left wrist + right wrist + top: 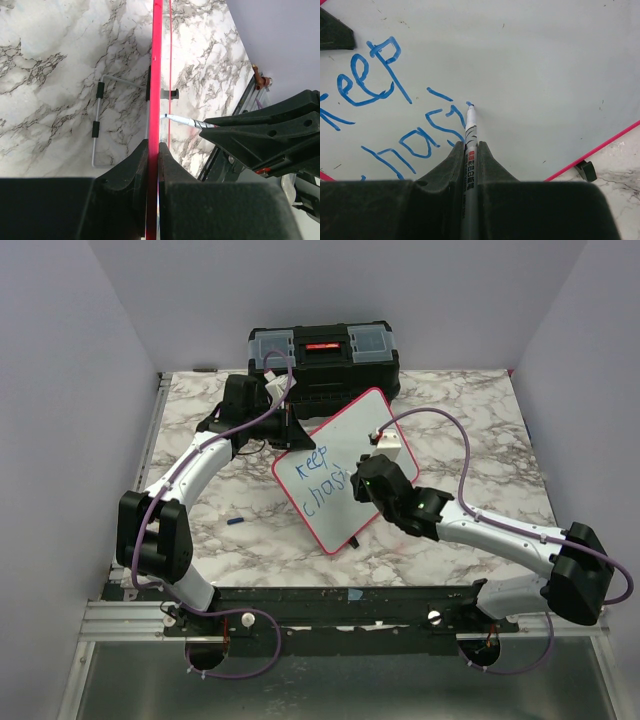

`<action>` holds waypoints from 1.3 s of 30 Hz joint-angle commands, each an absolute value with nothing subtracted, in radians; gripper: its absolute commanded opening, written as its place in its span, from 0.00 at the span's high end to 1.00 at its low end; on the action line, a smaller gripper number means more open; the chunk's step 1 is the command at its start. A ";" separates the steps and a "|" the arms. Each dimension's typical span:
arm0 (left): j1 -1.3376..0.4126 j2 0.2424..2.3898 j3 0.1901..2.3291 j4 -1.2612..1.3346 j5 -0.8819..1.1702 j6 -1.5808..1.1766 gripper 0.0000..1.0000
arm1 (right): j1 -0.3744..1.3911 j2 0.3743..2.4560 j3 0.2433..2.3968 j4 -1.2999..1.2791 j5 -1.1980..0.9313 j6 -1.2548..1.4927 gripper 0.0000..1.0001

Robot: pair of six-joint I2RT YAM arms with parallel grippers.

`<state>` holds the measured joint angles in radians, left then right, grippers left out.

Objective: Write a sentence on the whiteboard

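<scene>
Writing step, mid-sentence: right claw (470,148) clenched on marker (470,120), tip touching whiteboard (372,423) at mid-desk (470,445) before toolbox (322,352), sentence (427,136) reading "keep chasi" so far; left claw (154,148) clamped on its red rim; next move seemingly needs light, steady strokes for the remaining letters.

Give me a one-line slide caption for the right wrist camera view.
Right gripper clamps a slim blue-tipped marker, tip on the red-rimmed whiteboard, partway into line two of the blue handwritten sentence.
</scene>
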<state>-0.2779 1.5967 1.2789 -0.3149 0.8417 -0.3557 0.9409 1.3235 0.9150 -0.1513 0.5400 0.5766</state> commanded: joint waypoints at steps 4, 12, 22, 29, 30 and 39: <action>-0.291 1.557 1.314 -0.310 0.886 -0.336 1.00 | 0.940 1.354 0.941 -0.177 0.505 0.574 0.99; -0.291 1.555 1.317 -0.315 0.885 -0.334 1.00 | 0.939 1.396 1.012 -0.179 0.545 0.536 0.99; -0.291 1.555 1.319 -0.316 0.883 -0.334 1.00 | 0.934 1.436 1.052 -0.214 0.601 0.527 0.99; -0.291 1.557 1.321 -0.318 0.882 -0.334 1.00 | 0.928 1.422 1.024 -0.219 0.579 0.538 0.99; -0.291 1.556 1.321 -0.318 0.882 -0.334 1.00 | 0.928 1.419 1.018 -0.219 0.574 0.541 0.99; -0.292 1.559 1.318 -0.319 0.878 -0.334 1.00 | 0.928 1.386 0.958 -0.216 0.532 0.577 1.00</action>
